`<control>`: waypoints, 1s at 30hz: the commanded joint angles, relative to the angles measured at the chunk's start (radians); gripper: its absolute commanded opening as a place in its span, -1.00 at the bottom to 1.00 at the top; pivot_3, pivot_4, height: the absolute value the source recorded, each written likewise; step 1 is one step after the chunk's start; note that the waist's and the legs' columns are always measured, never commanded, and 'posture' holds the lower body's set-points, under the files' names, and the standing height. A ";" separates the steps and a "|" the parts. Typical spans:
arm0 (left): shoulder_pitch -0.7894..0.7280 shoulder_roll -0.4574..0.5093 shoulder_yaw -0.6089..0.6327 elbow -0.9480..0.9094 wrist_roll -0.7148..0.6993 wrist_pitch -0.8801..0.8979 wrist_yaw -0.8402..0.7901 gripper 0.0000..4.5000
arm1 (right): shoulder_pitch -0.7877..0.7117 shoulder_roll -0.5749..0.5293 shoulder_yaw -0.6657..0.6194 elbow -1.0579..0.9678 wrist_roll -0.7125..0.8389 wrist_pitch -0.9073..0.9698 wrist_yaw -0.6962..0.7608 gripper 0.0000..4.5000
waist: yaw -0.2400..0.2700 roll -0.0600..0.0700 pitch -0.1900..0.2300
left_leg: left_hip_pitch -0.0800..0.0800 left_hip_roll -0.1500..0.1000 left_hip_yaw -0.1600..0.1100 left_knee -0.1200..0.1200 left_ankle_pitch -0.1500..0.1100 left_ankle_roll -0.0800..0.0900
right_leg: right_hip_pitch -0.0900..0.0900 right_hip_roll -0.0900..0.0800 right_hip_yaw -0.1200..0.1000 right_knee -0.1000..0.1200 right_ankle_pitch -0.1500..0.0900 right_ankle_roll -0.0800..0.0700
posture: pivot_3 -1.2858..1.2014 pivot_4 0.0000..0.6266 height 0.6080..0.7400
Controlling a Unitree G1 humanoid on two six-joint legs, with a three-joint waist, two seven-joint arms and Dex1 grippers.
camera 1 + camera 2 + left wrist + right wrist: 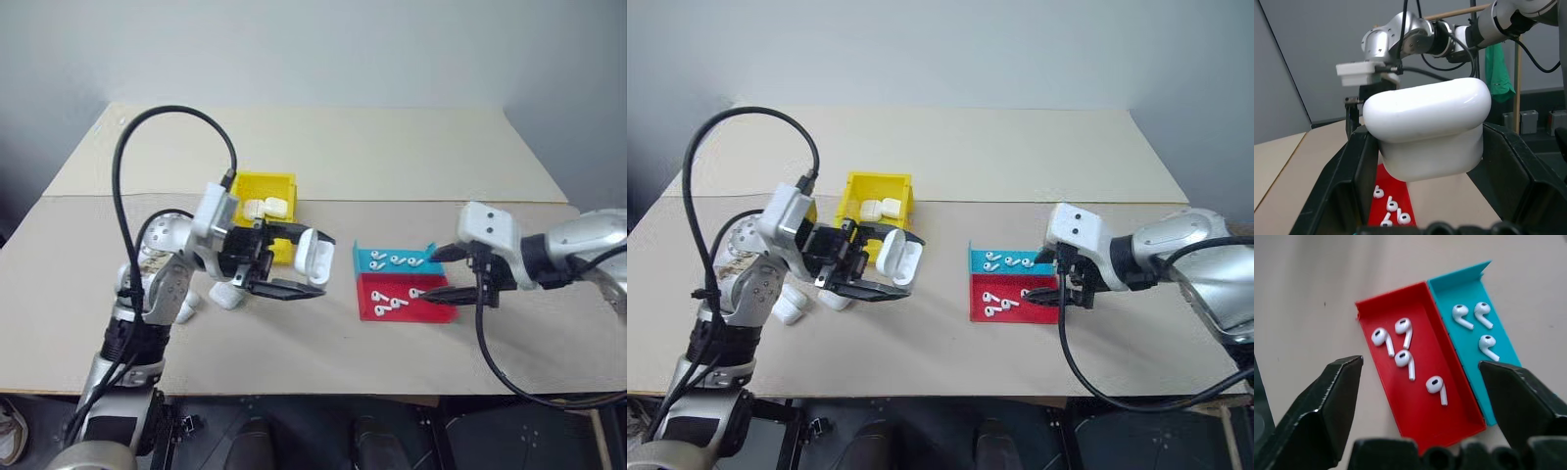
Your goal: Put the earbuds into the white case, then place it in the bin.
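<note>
Left claw [294, 264] clamps the glossy rounded white case [312, 257], lid hinged up, above the beige tabletop [392, 166]. Right claw [443, 273], jaws apart and empty, hangs over the shallow red tray [1400, 396] with four stemmed earbuds [1406, 363]; the teal tray [1498, 345] beside holds four. Farther back, the tall-walled yellow bin [265, 184] contains white cases.

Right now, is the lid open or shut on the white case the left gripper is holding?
Open. The white case sits between the left gripper's fingers with its hinged lid swung up from the body.
</note>
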 commanded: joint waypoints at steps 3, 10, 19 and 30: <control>-0.018 -0.043 -0.013 -0.035 0.022 -0.041 0.056 0.28 | -0.110 0.043 0.115 0.087 -0.145 -0.055 0.119 0.13 | 0.000 0.000 0.000 | 0.000 0.000 0.000 0.000 0.000 0.000 | 0.000 0.000 0.000 0.000 0.000 0.000 | 0.03 -0.52 1.00; 0.006 -0.081 -0.054 -0.083 0.030 -0.039 0.097 0.28 | -0.169 0.126 0.245 0.200 -0.367 -0.122 0.126 0.13 | 0.000 0.001 0.000 | 0.000 0.000 0.000 0.001 0.000 0.000 | -0.001 0.000 0.000 0.001 0.000 0.000 | 0.03 -0.52 1.00; 0.021 -0.084 -0.071 -0.118 0.025 -0.032 0.128 0.28 | -0.176 0.227 0.273 0.301 -0.506 -0.165 0.114 0.13 | -0.002 0.002 -0.001 | 0.000 0.000 0.000 0.001 0.000 0.000 | 0.000 0.000 0.000 0.001 0.000 0.000 | 0.03 -0.52 1.00; 0.012 -0.058 -0.061 -0.107 0.025 -0.038 0.118 0.28 | -0.154 0.271 0.258 0.307 -0.544 -0.183 0.132 0.13 | -0.002 0.002 -0.001 | 0.000 0.000 0.000 0.001 0.000 0.000 | 0.000 0.000 0.000 0.001 0.000 0.000 | 0.03 -0.52 1.00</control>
